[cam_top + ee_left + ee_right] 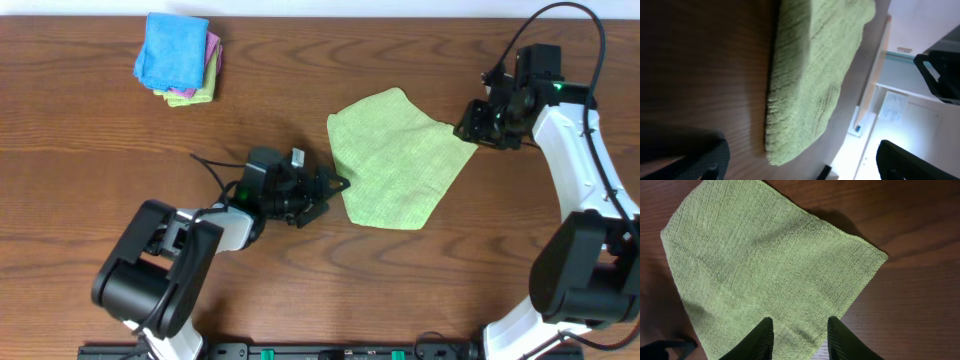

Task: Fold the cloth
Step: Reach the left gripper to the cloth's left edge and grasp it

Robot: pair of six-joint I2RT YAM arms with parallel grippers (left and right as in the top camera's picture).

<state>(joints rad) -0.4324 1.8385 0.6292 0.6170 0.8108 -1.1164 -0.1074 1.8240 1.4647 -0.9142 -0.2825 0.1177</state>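
Brown wood-grain tabletop point(90, 170) fills the overhead view and carries everything. Two black-and-white arms reach in from the 6 o'clock edge: the left arm point(160, 265) from about 7 o'clock and the right arm point(575, 200) from about 4 o'clock.

Just to the 3 o'clock side of centre lies the cloth point(400, 160), lime green and soft, spread flat on the wood in an uneven five-sided outline. One corner points to 12 o'clock, another to 3 o'clock. Its 6 o'clock edge is short and slightly rounded.

Well apart from it, at 10 o'clock, sits a small stack of folded cloths point(178, 60). A blue one is on top, with pink and pale green edges showing beneath.

The left tool point(328, 193) lies low at the cloth's 9 o'clock edge, just beside the fabric. Its jaws are spread wide, and the left wrist view shows the cloth's thick edge between them. Nothing is pinched.

The right tool point(472, 128) hangs at the cloth's 3 o'clock corner. In the right wrist view its two dark fingers point(762, 340) stand partly apart above the fabric. The cloth shows flat in the gap, and that corner rests on the wood, ungripped.
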